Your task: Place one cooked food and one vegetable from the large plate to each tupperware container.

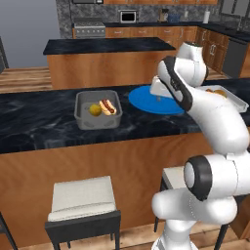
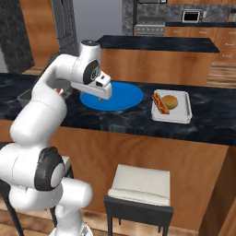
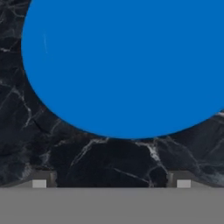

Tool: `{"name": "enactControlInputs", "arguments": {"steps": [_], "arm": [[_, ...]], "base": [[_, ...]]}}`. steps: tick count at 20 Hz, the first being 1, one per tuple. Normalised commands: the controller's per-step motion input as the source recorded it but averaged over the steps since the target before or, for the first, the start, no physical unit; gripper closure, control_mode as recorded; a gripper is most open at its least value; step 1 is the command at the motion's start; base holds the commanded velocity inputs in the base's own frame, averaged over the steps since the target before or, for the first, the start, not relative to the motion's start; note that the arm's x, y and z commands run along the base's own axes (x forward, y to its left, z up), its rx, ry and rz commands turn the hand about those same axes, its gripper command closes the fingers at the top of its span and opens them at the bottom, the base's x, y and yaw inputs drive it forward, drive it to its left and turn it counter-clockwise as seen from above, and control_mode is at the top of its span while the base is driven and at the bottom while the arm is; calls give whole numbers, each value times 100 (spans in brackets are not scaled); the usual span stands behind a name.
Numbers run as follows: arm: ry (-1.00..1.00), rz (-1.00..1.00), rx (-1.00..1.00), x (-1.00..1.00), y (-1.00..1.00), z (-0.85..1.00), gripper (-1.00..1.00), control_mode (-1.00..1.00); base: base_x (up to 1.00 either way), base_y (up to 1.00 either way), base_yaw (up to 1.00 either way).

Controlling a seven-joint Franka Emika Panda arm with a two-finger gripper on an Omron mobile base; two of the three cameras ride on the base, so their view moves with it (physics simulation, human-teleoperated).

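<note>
The wide blue large plate [image 1: 146, 101] [image 2: 122, 96] [image 3: 131, 65] lies bare on the black marble counter. My gripper [image 2: 100, 97] [image 1: 159, 96] [image 3: 111, 180] hovers open and empty over the plate's near edge. To the plate's left stands the deep grey tupperware tub [image 1: 97, 122], holding a hot dog [image 1: 108, 106] and a yellow-olive round vegetable [image 1: 95, 109]. On the plate's right, the shallow pale tupperware tray [image 2: 177, 117] holds a second hot dog [image 2: 160, 103] beside a golden-brown round vegetable [image 2: 170, 101]. In the left base view my arm hides most of that tray.
The counter's front edge [image 1: 97, 141] runs below the containers, with two stools [image 1: 83, 200] [image 2: 140, 186] tucked against it. A second dark-topped island [image 1: 107, 46] stands behind. Stove and microwave [image 1: 128, 16] line the far wall.
</note>
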Motion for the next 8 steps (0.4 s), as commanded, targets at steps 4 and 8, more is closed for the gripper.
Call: {"name": "enactControlInputs", "arguments": {"steps": [4,8], "arm": [[22,0,-1,22,-4,-2,-100,-100],[41,0,-15,38,5,0,-100,-100]], "base": [[0,0,0],[0,0,0]]}}
